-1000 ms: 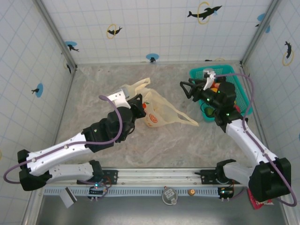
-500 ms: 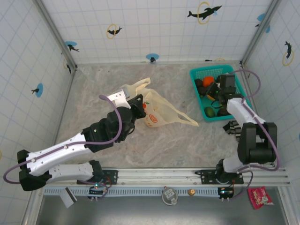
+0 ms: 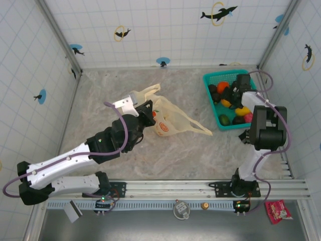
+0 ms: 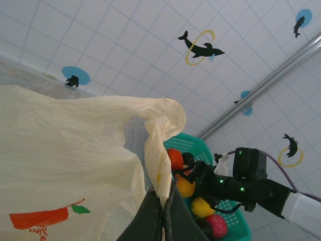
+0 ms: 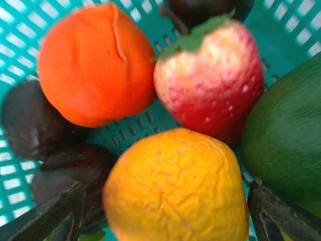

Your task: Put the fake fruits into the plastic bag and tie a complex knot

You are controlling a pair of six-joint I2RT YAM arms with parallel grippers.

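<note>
Cream bag (image 4: 65,150) — crinkly, translucent, red-printed.

The surface (image 3: 180,160) lies bare in front of the bag (image 3: 173,120) and along the back wall. The left arm (image 3: 70,159) crosses the near-left part, and the bag's loop handle narrows the gap to the basket (image 3: 208,84). The right arm (image 3: 266,130) stands over the basket's near right corner. Inside it the fruits are packed touching, so the spread right fingers (image 5: 50,216) have only slim gaps either side of the yellow-orange fruit (image 5: 175,191). A green fruit (image 5: 286,125) sits just beside one finger and dark brown fruits (image 5: 65,170) beside the other.
</note>
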